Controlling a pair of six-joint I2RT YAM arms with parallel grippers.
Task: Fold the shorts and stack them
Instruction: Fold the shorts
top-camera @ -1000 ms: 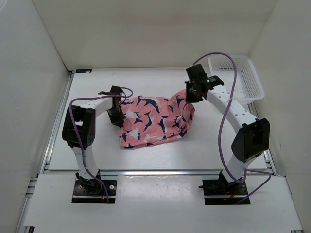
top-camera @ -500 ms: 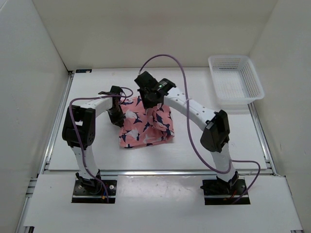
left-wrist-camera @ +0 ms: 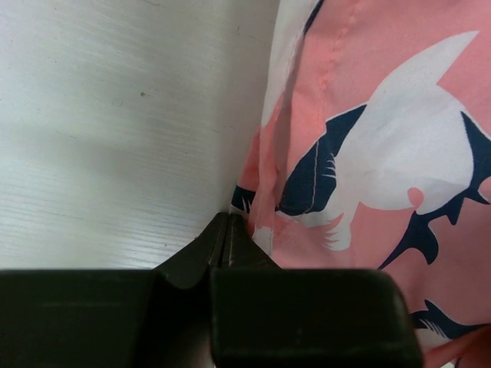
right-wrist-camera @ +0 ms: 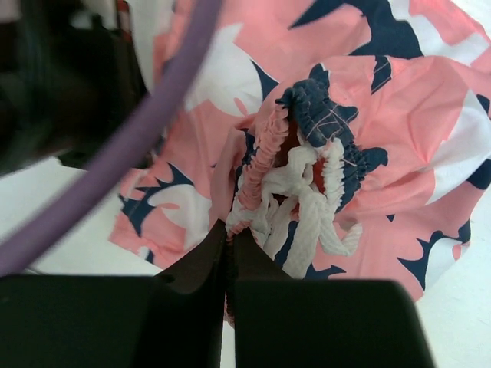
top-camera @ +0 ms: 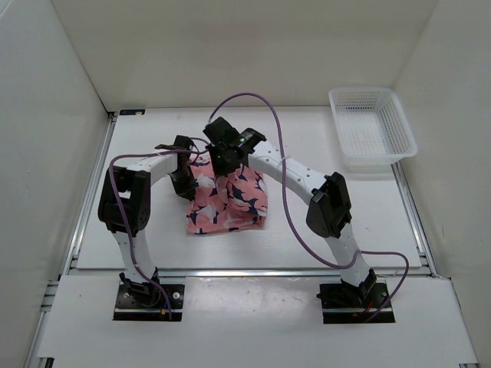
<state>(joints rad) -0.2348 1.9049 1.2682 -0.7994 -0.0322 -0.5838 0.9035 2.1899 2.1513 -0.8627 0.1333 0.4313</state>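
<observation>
You have the soft coral-pink fabric shorts printed with navy-and-white shapes [top-camera: 230, 203] lying bunched on the white table [top-camera: 322, 138], between the two arms and a little left of centre. Your left gripper [left-wrist-camera: 229, 224] has its jaws pressed together on the left edge of the shorts, pinching the cloth low against the table top. Your right gripper [right-wrist-camera: 229, 230] is closed just as tightly, clamped on the gathered elastic waistband, with the white drawstring [right-wrist-camera: 307, 215] tangled just beside its tips. From overhead, your right arm reaches across above the shorts, and its gripper sits near the left one over the far-left part of the cloth. The white plastic mesh basket [top-camera: 374, 123] stands well apart in the far right corner.
</observation>
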